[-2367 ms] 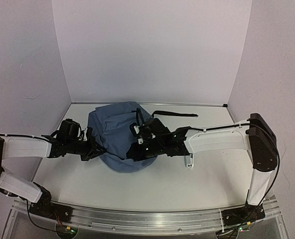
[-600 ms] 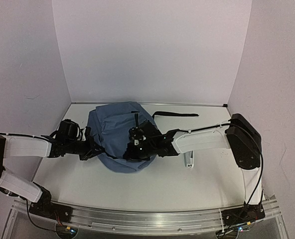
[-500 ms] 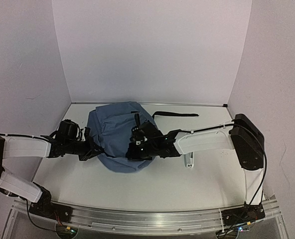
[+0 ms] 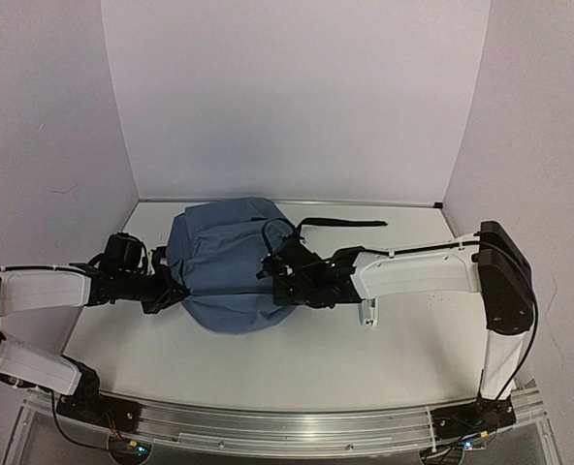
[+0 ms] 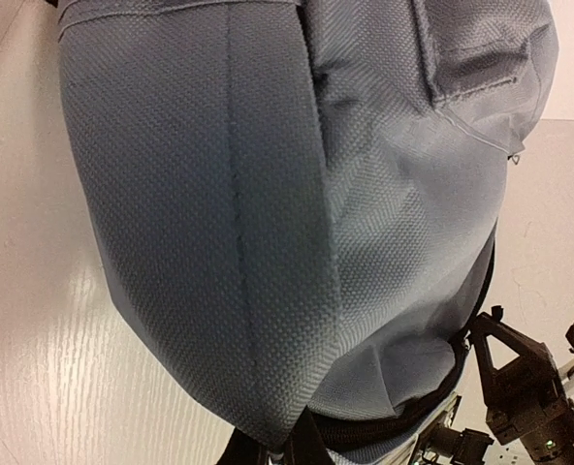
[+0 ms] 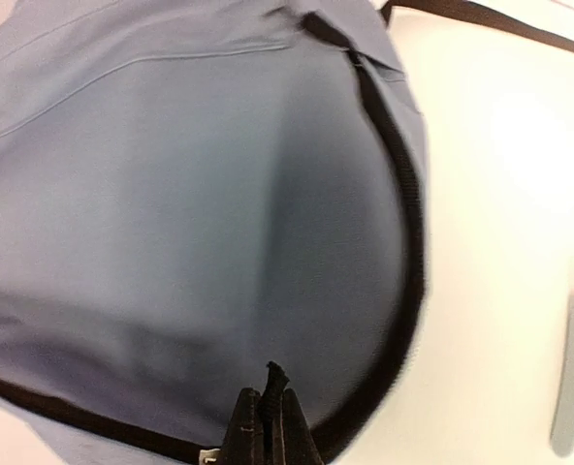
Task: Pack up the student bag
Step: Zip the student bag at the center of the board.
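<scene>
The student bag (image 4: 224, 257), slate-blue fabric with a black zip line, lies in the middle of the table. My left gripper (image 4: 175, 294) is at its left edge, shut on a fold of the bag's fabric (image 5: 268, 387); its fingertips (image 5: 302, 448) show only at the bottom of the left wrist view. My right gripper (image 4: 271, 273) is over the bag's right front. It is shut on a small black zip pull (image 6: 275, 378) that sticks up between the fingers (image 6: 246, 426). The bag (image 6: 200, 213) fills the right wrist view, its black zip (image 6: 408, 213) curving down the right side.
A black strap (image 4: 340, 223) trails from the bag toward the back right. A small white upright piece (image 4: 367, 312) stands just right of the bag, under my right forearm. Walls close the table on the left, back and right.
My right gripper has shut on the zip pull and drawn slightly right. The left gripper has pulled a little left with the fabric, and the bag now looks rounder and more closed.
</scene>
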